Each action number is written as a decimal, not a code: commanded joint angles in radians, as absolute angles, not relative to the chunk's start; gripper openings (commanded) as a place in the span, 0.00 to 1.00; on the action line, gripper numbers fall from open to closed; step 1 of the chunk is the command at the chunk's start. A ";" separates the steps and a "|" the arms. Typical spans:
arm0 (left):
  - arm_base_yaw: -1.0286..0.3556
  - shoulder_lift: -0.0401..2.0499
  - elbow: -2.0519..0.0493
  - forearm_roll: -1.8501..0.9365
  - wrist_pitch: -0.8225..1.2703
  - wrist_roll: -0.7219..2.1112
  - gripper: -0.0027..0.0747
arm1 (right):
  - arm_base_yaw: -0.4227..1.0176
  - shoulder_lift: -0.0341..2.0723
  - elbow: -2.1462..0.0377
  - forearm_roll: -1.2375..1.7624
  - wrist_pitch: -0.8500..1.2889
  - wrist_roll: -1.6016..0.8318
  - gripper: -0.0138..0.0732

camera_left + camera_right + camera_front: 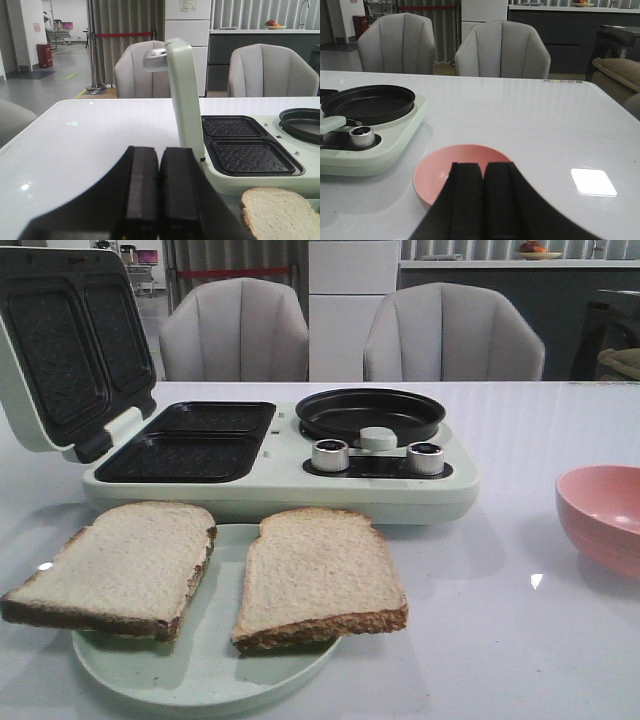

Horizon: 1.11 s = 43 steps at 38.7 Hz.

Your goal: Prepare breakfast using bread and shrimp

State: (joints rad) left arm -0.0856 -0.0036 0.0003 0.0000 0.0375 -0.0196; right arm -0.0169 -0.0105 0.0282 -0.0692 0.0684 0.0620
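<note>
Two slices of bread lie side by side on a round, pale green plate [200,680] at the near edge of the glossy white desk [520,440]. One slice [115,565] overhangs the plate's left rim; the other slice [318,575] sits to its right, apart from it. Both are soft and porous, pale beige with rough brown crusts.

Just behind the plate stands a mint-green breakfast maker [280,475] — its hinged lid [70,340] is raised, showing two black rectangular waffle-textured plates [190,440], with matching ones inside the lid. On its right half sit a shallow round black pan [370,415] and two ribbed metal knobs [330,454].

A smooth pink bowl [605,515] rests on the desk well to the right of the appliance. No shrimp can be made out; what shows of the bowl's inside is empty.

The left gripper [159,195] has its flat black fingers pressed together on nothing, near the lid's edge. The right gripper [482,200] is likewise closed and empty, just in front of the pink bowl.

Two grey padded chairs [235,330] stand behind the desk.
</note>
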 commanded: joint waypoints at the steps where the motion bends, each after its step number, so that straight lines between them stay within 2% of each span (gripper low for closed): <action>1: -0.086 -0.024 0.008 -0.011 -0.055 -0.023 0.16 | -0.022 -0.032 0.011 -0.077 -0.029 0.061 0.20; 10: -0.086 -0.024 0.008 -0.009 -0.055 -0.023 0.16 | -0.022 -0.032 0.010 -0.077 -0.147 0.061 0.20; 15: -0.086 -0.024 -0.011 0.000 -0.134 -0.023 0.16 | -0.022 -0.032 -0.046 -0.076 -0.195 0.061 0.20; 23: -0.086 -0.003 -0.231 0.000 -0.124 -0.023 0.16 | -0.022 0.002 -0.302 -0.076 0.087 0.061 0.20; 32: -0.086 0.138 -0.514 0.000 0.111 -0.023 0.16 | -0.022 0.188 -0.558 -0.076 0.347 0.061 0.20; 37: -0.086 0.214 -0.602 0.000 0.276 -0.023 0.16 | -0.022 0.269 -0.627 -0.076 0.468 0.061 0.20; 43: -0.086 0.279 -0.607 0.000 0.376 -0.023 0.16 | -0.022 0.347 -0.633 -0.076 0.572 0.061 0.20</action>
State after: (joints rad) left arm -0.0856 0.2309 -0.5730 0.0000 0.3801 -0.0196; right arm -0.0169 0.2925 -0.5992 -0.0692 0.5789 0.0620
